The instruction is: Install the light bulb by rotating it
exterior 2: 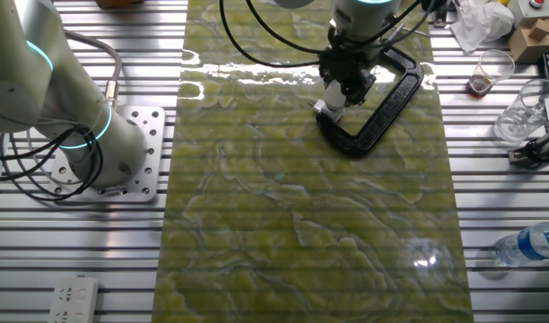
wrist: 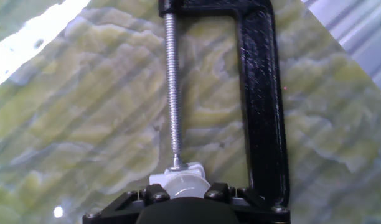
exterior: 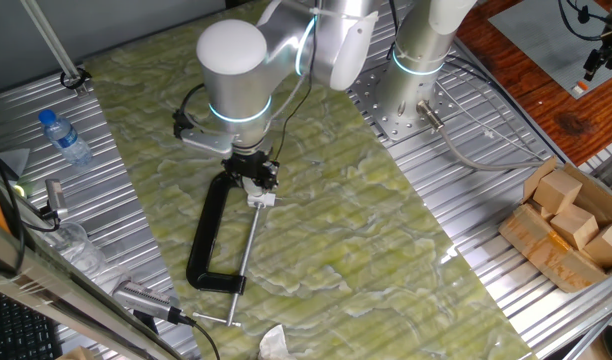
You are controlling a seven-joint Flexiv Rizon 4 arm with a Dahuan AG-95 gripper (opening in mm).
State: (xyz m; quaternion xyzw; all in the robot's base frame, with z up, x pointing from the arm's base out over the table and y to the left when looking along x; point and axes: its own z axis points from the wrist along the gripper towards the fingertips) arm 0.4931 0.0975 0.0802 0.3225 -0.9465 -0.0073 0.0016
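The light bulb (wrist: 183, 183) is a pale rounded dome at the bottom of the hand view, with a black fingertip pressed against each side. My gripper (wrist: 184, 193) is shut on it. Directly under the bulb sits a small white block (wrist: 194, 168), held at the end of the threaded screw (wrist: 172, 87) of a black C-clamp (wrist: 260, 106) lying flat on the green mat. From one fixed view, the gripper (exterior: 254, 182) points straight down over the white block (exterior: 263, 200) and the C-clamp (exterior: 208, 235). From the other side, the bulb (exterior 2: 334, 92) shows pale below the gripper (exterior 2: 346, 79).
A water bottle (exterior: 64, 137) lies on the left. At the right a cardboard tray holds wooden blocks (exterior: 571, 225). Metal tools (exterior: 146, 298) rest near the front left. A second arm's base (exterior 2: 122, 152), plastic cups (exterior 2: 492, 70) and a power strip (exterior 2: 74, 301) stand around the mat.
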